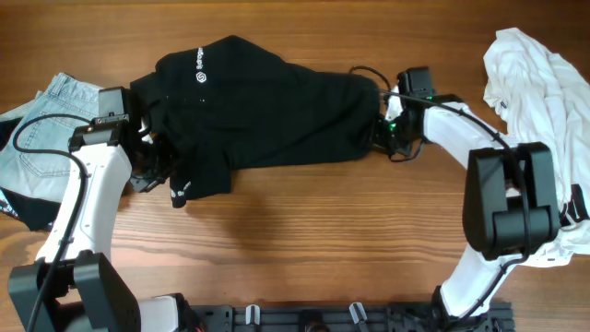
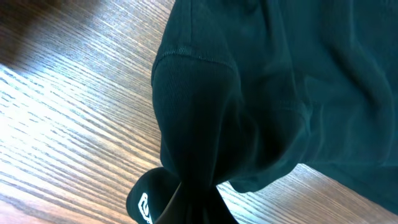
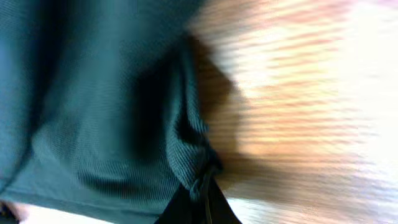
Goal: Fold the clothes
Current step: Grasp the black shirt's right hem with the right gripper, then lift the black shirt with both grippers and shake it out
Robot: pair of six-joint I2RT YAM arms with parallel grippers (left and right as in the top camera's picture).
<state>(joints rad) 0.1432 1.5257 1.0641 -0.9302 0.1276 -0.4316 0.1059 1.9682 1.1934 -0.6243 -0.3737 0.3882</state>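
Observation:
A black shirt (image 1: 267, 106) with a small white logo lies spread across the middle of the wooden table. My left gripper (image 1: 147, 148) is shut on the shirt's left end, where the cloth bunches; in the left wrist view the black fabric (image 2: 249, 93) gathers into the jaws (image 2: 196, 208) beside a white logo tag. My right gripper (image 1: 383, 129) is shut on the shirt's right edge; in the right wrist view the ribbed hem (image 3: 124, 124) pinches into the jaws (image 3: 205, 193).
Light blue jeans (image 1: 46, 120) lie at the far left under my left arm. A white garment (image 1: 544, 83) is heaped at the far right. Bare wood (image 1: 323, 231) lies in front of the shirt.

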